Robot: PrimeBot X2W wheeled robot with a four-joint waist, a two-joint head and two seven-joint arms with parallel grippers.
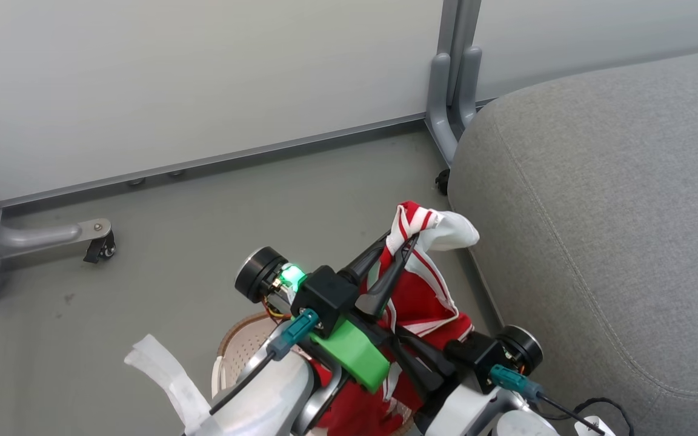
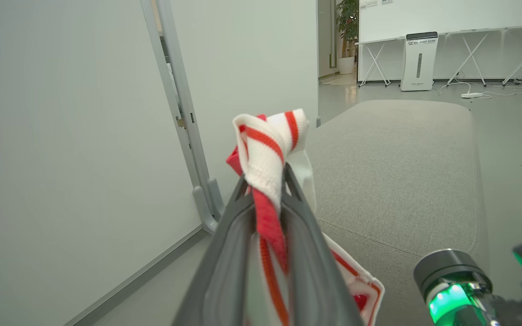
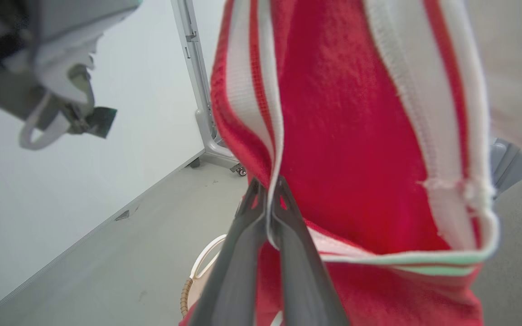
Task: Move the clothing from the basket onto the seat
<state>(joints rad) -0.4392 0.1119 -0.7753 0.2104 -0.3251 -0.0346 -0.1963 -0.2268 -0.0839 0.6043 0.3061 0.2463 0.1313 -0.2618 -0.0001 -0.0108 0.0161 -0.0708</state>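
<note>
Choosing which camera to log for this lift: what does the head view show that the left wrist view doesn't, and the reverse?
Head view: the cream perforated basket on the floor, the right gripper lower on the clothing, a castor on a partition foot. Left wrist view: farther off, a potted plant, a white floor-standing unit and folding tables. Both: the left gripper shut on the clothing's striped red-and-white trim, the grey seat beside it, the pale partition panels.
</note>
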